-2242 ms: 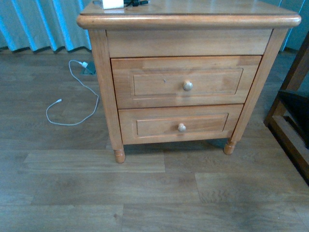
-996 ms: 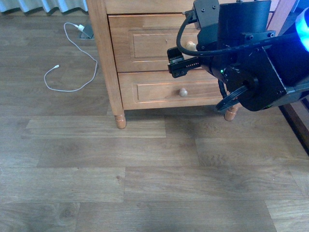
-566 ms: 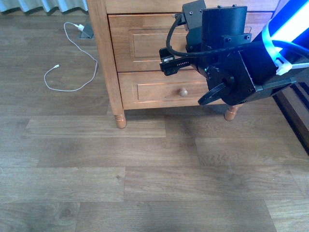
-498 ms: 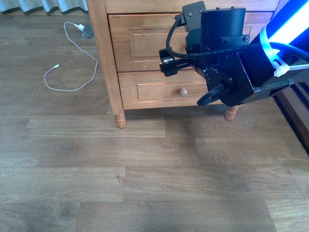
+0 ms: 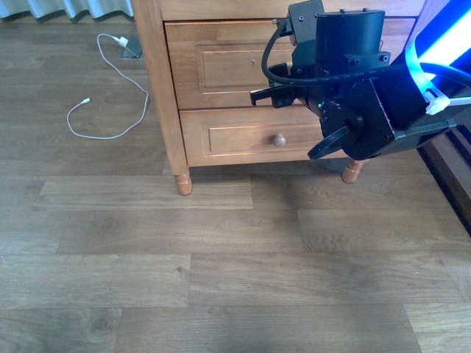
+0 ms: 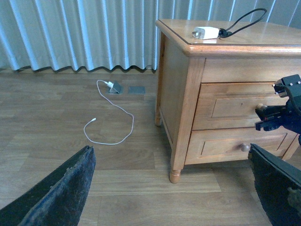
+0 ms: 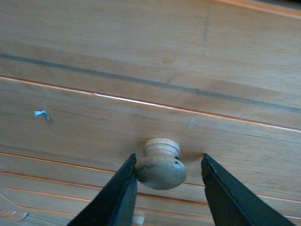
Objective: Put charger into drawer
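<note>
While drawer [image 5: 221,66] sits shut, charger [image 6: 205,32] lies on tabletop [image 6: 273,37] of nightstand [image 6: 181,94], black cable [image 6: 244,16] looping off it. Looks light, hard slick plastic, so pinch block across flat sides, not cable. Right gripper [image 7: 169,162] jaws spread round drawer knob [image 7: 161,168], one touching, other gapped. Left gripper [image 6: 170,148] jaws wide apart, empty. Drawer inside hidden; front view: arm blocks knob, charger out of shot

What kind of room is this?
Likely a bedroom at home: a wooden nightstand, long pleated curtains behind it, and a white cable trailing across the plank floor.
</note>
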Controlling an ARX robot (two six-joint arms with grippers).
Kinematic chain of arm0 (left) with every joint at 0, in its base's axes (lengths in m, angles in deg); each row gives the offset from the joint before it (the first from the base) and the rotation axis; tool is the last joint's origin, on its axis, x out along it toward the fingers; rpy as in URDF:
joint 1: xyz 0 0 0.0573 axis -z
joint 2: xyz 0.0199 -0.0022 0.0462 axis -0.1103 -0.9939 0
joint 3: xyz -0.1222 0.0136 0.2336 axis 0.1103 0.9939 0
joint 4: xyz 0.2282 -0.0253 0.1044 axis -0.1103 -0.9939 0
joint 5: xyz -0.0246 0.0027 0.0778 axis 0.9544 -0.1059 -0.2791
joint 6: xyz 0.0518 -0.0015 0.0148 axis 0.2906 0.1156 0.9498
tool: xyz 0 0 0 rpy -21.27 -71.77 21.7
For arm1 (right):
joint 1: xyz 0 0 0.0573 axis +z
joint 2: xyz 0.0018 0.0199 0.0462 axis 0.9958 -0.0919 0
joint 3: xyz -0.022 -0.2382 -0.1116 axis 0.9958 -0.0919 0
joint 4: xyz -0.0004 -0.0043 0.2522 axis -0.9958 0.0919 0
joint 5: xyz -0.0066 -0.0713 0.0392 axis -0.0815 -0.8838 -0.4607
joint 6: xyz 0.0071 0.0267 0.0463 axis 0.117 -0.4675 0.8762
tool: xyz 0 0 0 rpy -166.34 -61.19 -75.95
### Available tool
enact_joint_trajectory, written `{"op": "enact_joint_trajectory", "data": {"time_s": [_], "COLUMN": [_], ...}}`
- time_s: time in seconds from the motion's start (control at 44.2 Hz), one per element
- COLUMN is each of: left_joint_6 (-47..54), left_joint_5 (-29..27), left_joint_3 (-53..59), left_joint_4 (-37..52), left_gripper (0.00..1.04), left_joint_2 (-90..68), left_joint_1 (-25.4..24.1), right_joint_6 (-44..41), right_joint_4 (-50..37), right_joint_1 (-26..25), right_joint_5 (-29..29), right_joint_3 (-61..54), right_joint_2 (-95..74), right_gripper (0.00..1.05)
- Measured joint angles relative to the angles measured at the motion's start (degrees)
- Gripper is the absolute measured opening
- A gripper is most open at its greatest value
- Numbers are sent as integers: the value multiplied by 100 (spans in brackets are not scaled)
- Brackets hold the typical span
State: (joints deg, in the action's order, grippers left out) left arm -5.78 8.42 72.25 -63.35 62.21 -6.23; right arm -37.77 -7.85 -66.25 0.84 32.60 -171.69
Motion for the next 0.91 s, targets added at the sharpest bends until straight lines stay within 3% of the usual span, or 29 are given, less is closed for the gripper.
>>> {"op": "enact_joint_trajectory", "data": {"time_s": [0.136, 0.43, 0.657, 0.906], "left_joint_6": [0, 0, 0, -2], "left_joint_5": [0, 0, 0, 0], "left_joint_3": [0, 0, 0, 0], "left_joint_4": [0, 0, 0, 0], "left_gripper": [99, 99, 99, 99], "left_joint_2": [0, 0, 0, 0], "left_joint_1": [0, 0, 0, 0], "right_joint_6": [-9, 9, 354, 704], "right_joint_4": [-13, -22, -212, -621], "right_joint_1": [31, 35, 20, -79], "right_joint_5": [17, 74, 313, 1078], "right_joint_3": [-15, -179, -1451, -3713], "right_joint_2": [22, 122, 848, 2135], "right_gripper": [23, 23, 23, 22]}}
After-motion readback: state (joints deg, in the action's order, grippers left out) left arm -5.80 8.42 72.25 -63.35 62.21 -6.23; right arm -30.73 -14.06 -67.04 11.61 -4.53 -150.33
